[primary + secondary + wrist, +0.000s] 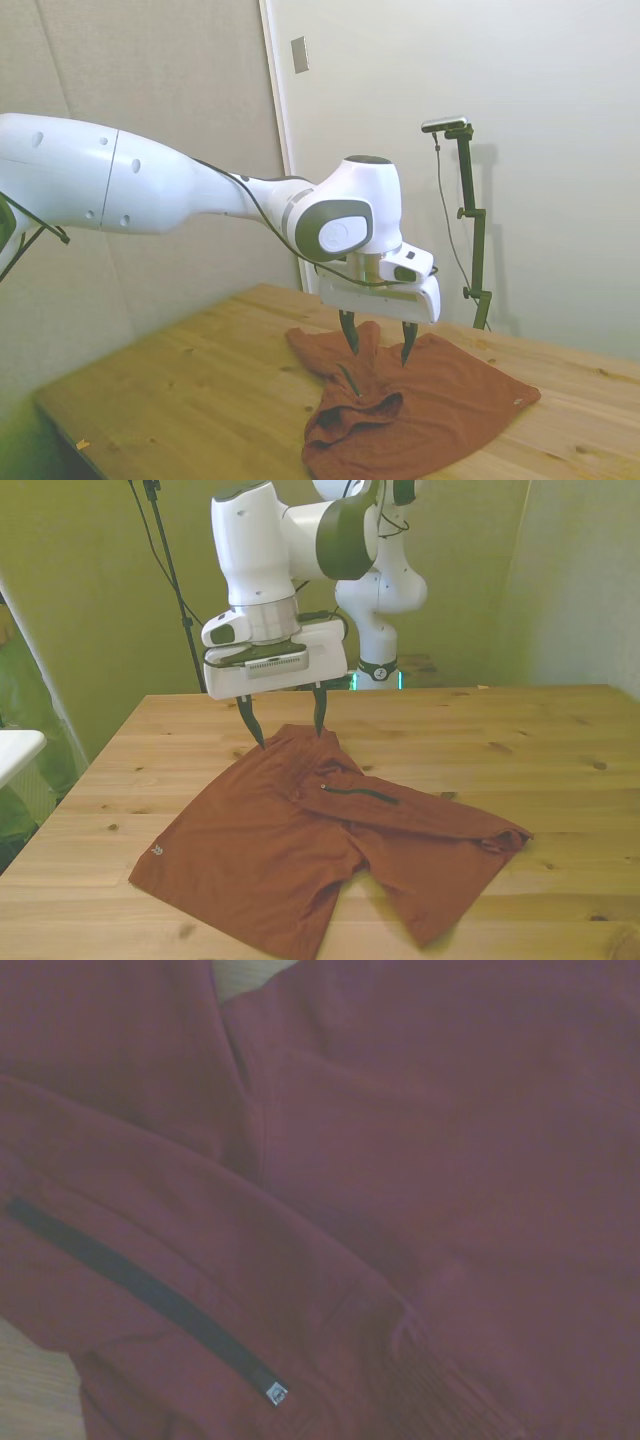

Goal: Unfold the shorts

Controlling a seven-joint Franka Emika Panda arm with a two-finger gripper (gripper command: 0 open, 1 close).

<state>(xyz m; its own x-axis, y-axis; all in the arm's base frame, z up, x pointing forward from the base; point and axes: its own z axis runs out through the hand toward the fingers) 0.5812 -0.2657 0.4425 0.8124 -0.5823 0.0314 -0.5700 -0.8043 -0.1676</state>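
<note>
- The shorts (320,855) lie on the table (560,750), toward the near edge in the front view and nearer the edge on the front view's left than the opposite one.
- One part of the fabric is folded over the rest: a band with a dark zipper (358,794) runs across the upper layer toward the front view's right.
- In the side view the same shorts (420,410) show a bunched, raised fold (360,410) at the end nearest that camera.
- A small pale tag (157,852) sits close to the corner of the shorts on the front view's left.
- The gripper (284,720) hangs over the far end of the shorts, fingers pointing down and spread apart, nothing between them.
- In the front view, one fingertip (259,743) stands at the fabric's far edge; the other is over the fabric. Contact cannot be confirmed.
- The wrist view is filled with rust-red fabric; the zipper (140,1295) crosses it diagonally, ending in a small metal pull (277,1393). Bare wood shows at two margins.
</note>
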